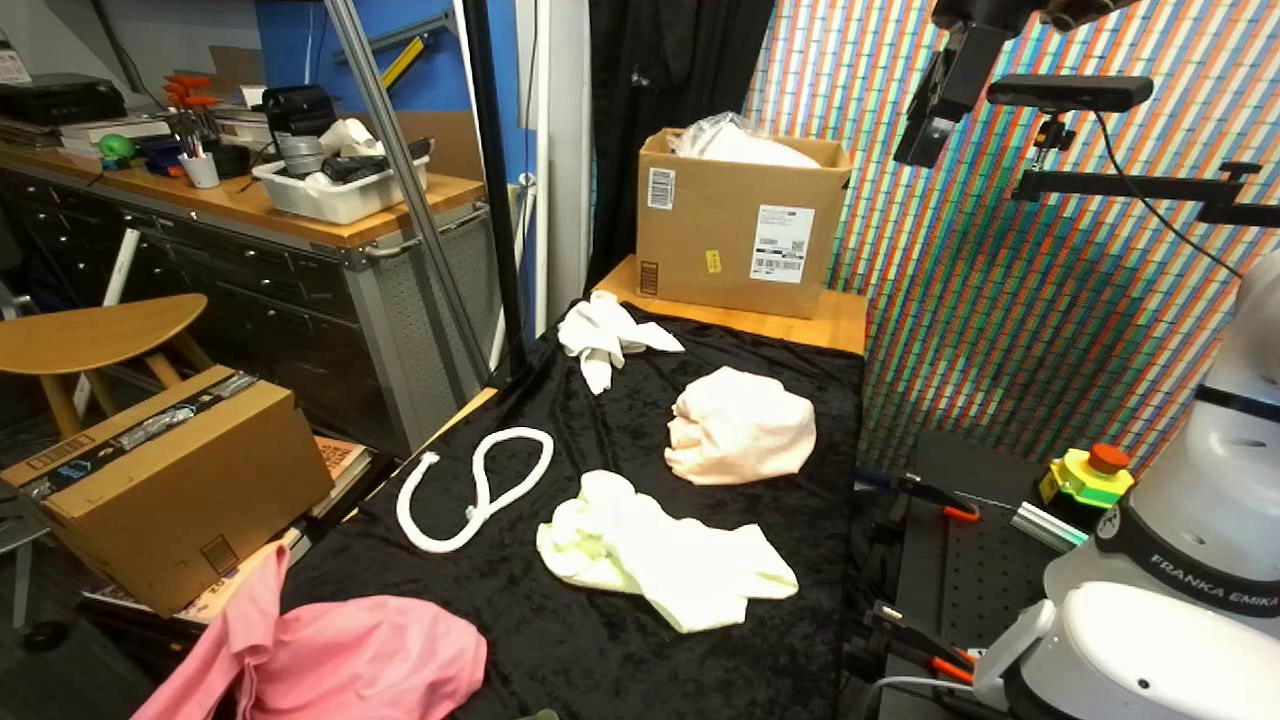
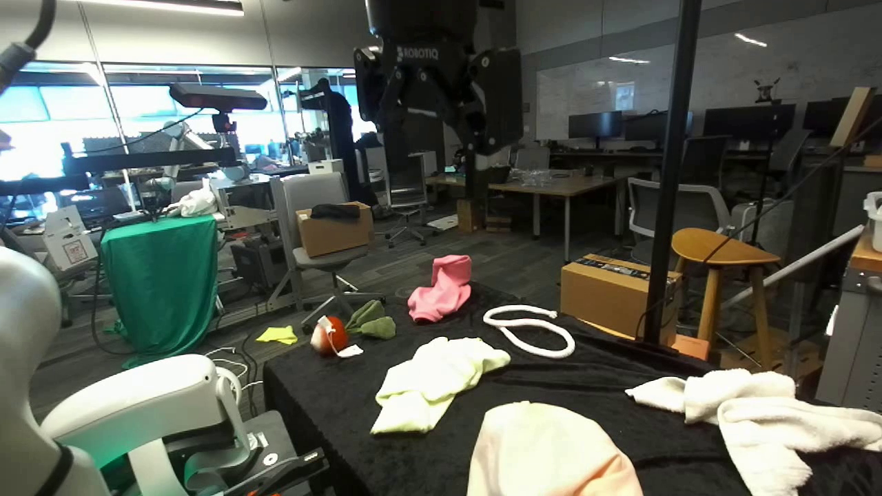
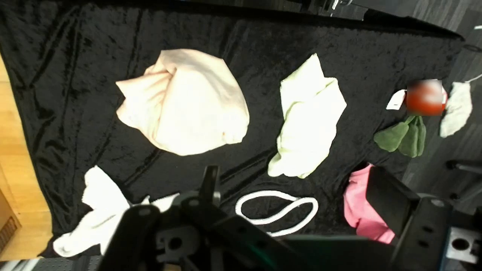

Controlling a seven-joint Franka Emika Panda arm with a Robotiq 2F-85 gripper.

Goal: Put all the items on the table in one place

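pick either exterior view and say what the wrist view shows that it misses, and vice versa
Of this pair, only the wrist view shows the tagged red round item. In an exterior view but not the wrist view: the red stop button, the stool and the striped backdrop. Shared: the black tablecloth, peach cloth, pale yellow cloth, white cloth, white rope, pink cloth, and the jaws, open in the wrist view. The green leaf-shaped piece may be shared too, as a sliver at the exterior view's bottom edge.

Beside the desk edge (image 1: 830, 600), the rounded white arm (image 1: 1200, 490) has black bands (image 1: 1195, 577), one lettered FRANKA EMIKA; the black gripper (image 2: 435, 129) reads ROBOTIQ.
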